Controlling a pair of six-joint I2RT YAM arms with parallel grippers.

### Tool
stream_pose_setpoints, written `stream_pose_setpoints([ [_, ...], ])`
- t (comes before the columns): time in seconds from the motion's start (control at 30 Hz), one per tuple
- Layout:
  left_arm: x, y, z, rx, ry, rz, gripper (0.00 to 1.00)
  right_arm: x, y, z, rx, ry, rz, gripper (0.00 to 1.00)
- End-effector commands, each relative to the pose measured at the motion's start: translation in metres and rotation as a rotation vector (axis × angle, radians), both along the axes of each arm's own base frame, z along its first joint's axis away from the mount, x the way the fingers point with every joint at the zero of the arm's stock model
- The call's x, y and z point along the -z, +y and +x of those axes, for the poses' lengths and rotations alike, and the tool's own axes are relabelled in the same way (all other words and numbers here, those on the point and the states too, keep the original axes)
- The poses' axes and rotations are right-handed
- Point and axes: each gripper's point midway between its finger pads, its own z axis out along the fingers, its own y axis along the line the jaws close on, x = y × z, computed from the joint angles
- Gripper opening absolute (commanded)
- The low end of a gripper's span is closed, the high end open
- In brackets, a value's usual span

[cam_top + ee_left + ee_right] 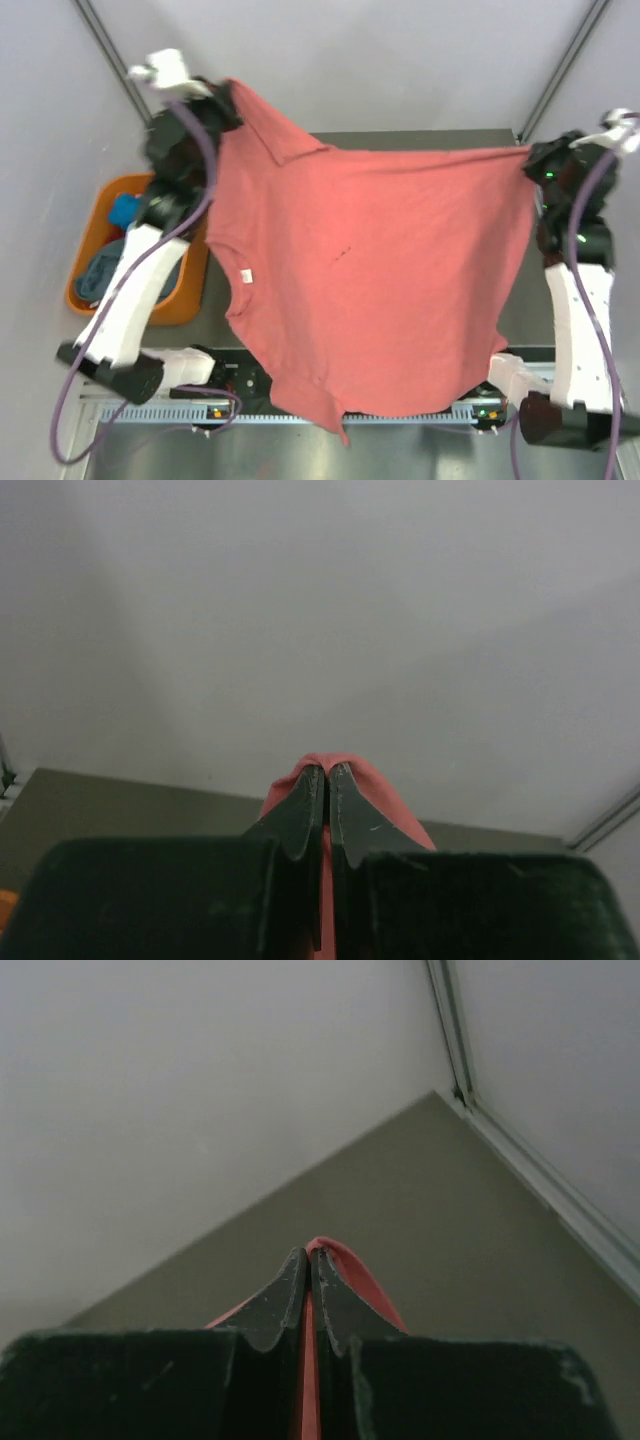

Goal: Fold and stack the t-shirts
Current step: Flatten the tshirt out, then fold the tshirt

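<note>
Salmon-pink t-shirt [380,270]: soft matte cloth, spread wide, hem wavy.

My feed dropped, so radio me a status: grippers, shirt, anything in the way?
Left gripper shut on salmon-pink t-shirt, right gripper shut on its other edge. Shirt stretched aloft between them. Table mostly hidden under it; orange tub off left.

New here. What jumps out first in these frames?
A salmon-pink t-shirt hangs stretched across the centre, pinched at opposite edges by the left gripper and the right gripper, both shut on it. At far left, an orange tub holds a blue cloth and a grey-blue cloth.
</note>
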Motion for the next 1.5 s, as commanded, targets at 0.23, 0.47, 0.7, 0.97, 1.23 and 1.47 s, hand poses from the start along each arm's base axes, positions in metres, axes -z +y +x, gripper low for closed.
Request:
stream_pose_setpoints([
  [0.23,0.193,-0.022,0.182,0.018,0.269,0.102,0.0,0.16,-0.022,0.154,-0.012,0.139,0.017,0.0],
  [0.47,0.286,-0.023,0.27,0.116,0.395,0.03,0.0,0.217,-0.004,0.245,-0.205,0.223,0.06,0.0],
  [0.7,0.316,-0.034,0.31,0.241,0.462,-0.08,0.0,0.246,-0.005,0.286,-0.238,0.262,0.09,0.0],
  [0.97,0.345,-0.022,0.286,0.18,0.659,-0.137,0.0,0.268,-0.021,0.297,-0.205,0.339,0.101,0.0],
  [1.23,0.345,0.012,0.25,0.122,0.744,-0.184,0.0,0.283,-0.039,0.275,-0.174,0.415,0.128,0.0],
  [1.47,0.342,0.003,0.218,0.214,0.849,-0.227,0.0,0.281,-0.03,0.263,-0.22,0.436,0.151,0.0],
])
